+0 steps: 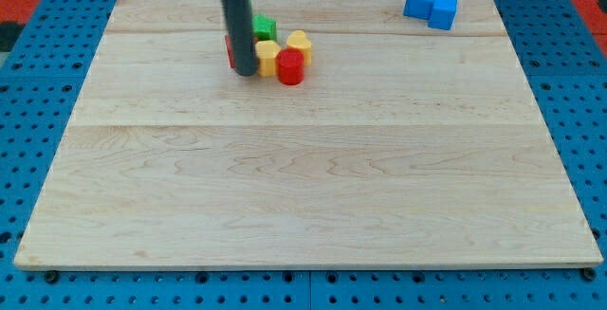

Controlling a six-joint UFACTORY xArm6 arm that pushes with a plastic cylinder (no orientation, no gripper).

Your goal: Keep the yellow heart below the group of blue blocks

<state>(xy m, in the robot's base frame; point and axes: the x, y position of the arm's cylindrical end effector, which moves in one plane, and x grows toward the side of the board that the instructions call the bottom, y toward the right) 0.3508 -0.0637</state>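
Task barely begun, I judge: my tip [246,71], no pincer fitted, sits at nine o'clock of the yellow heart [300,43], far from the blue blocks [430,8].

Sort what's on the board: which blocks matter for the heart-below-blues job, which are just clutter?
Job:
yellow heart, at the cluster's right
two blue blocks, touching, top right
my tip, at the cluster's left

Clutter:
other yellow block
red cylinder
green block
second red block, mostly hidden by the rod
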